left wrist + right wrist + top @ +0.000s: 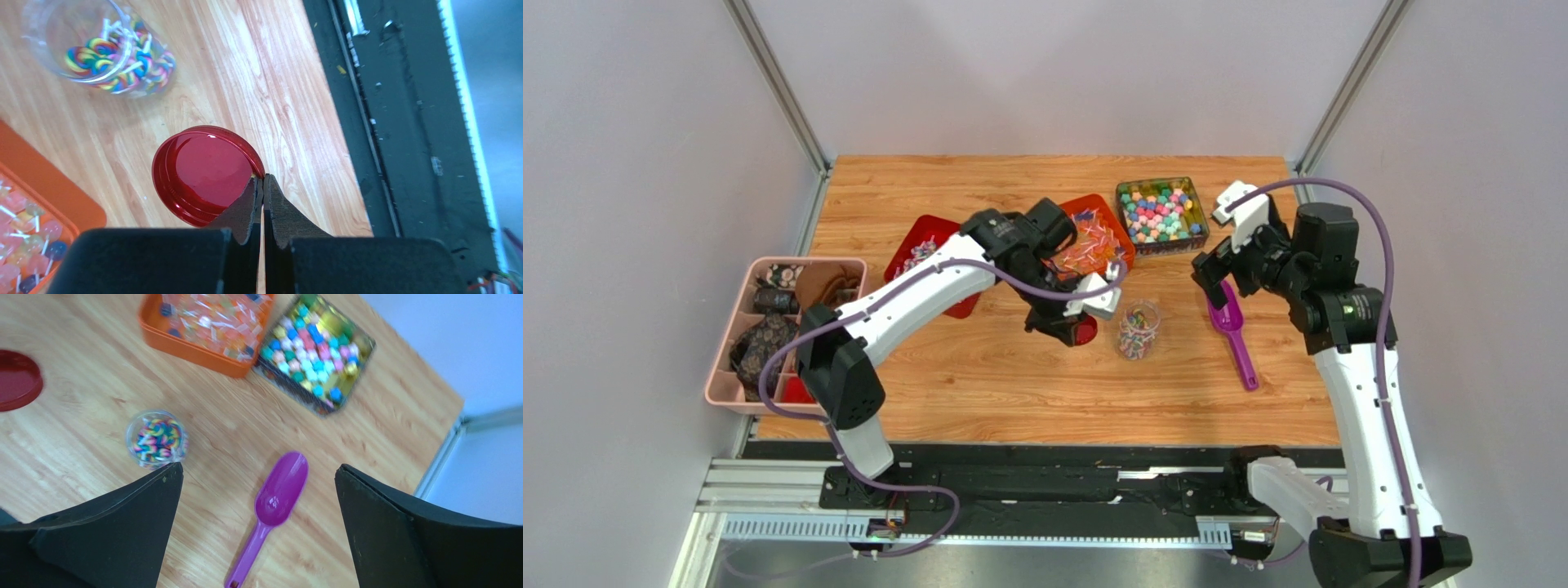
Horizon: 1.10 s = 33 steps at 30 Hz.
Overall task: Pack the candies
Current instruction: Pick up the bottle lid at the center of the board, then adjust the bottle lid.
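Candies in mixed colours fill a square metal tin (pixel 1161 212) (pixel 313 349). More small wrapped candies lie in a red tray (pixel 925 254). A clear jar (pixel 1136 331) (pixel 110 49) (pixel 156 440) holds rainbow swirl sweets on sticks. My left gripper (pixel 1065 321) (pixel 263 179) is shut on the rim of a round red lid (pixel 205 174) (pixel 1085 332) just left of the jar. My right gripper (pixel 1214 272) (pixel 258 470) hangs wide open above a purple scoop (pixel 1234 333) (pixel 276 499) that lies on the table, with nothing between its fingers.
An orange tray (pixel 1093 208) (pixel 196 352) of wrapped lollipops sits between the red tray and the tin, partly under the left arm. A pink compartment organiser (pixel 734 355) stands at the table's left edge. The black rail (pixel 399 122) runs along the near edge.
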Each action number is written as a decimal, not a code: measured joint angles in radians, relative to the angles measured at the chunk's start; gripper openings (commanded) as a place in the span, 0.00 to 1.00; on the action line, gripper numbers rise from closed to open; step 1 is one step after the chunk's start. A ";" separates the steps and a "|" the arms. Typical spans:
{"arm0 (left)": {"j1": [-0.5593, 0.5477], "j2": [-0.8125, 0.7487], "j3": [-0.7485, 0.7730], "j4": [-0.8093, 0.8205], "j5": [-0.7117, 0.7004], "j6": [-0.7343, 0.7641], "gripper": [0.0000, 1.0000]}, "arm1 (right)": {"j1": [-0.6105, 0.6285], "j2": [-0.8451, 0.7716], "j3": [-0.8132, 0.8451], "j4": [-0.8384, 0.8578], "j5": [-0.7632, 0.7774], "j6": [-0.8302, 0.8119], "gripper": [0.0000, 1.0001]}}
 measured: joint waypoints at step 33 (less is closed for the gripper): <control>0.189 0.235 0.416 -0.252 0.383 0.119 0.00 | 0.708 0.230 0.130 -0.083 0.351 -0.388 0.86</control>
